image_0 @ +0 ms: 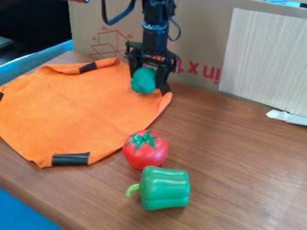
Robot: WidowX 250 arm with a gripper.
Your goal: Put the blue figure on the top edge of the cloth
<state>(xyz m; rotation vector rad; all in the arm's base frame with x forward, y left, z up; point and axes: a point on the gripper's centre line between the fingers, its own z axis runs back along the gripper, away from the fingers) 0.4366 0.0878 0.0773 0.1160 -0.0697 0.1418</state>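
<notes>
In the camera view, starting at the left, the orange cloth (78, 108) lies spread on the brown wooden table (240, 157), its outline uneven, with strips of black tape at its left edge, its far edge, its near edge and its right corner. The far edge curls up a little beside the tape there. At the cloth's far right part, close to the taped right corner, is the figure (142, 81): a small, rounded, lumpy thing, more blue-green than plain blue, darker in its folds, with no face or limbs that I can make out. The gripper (147, 82) hangs down from the top of the view with its fingers closed around the figure, one on each side. Whether the figure's underside touches the cloth I cannot tell. Nearer the camera, just beside the cloth's right edge, sits a red tomato (146, 155) with a green star of leaves on top. In front of it and slightly right, a green pepper (165, 188) lies on its side, stem to the left. Behind the arm stands a cardboard box (201, 40) with red print; farther right, a pale wood-grain board (264, 58) stands upright, a white scrap (287, 117) at its foot.
</notes>
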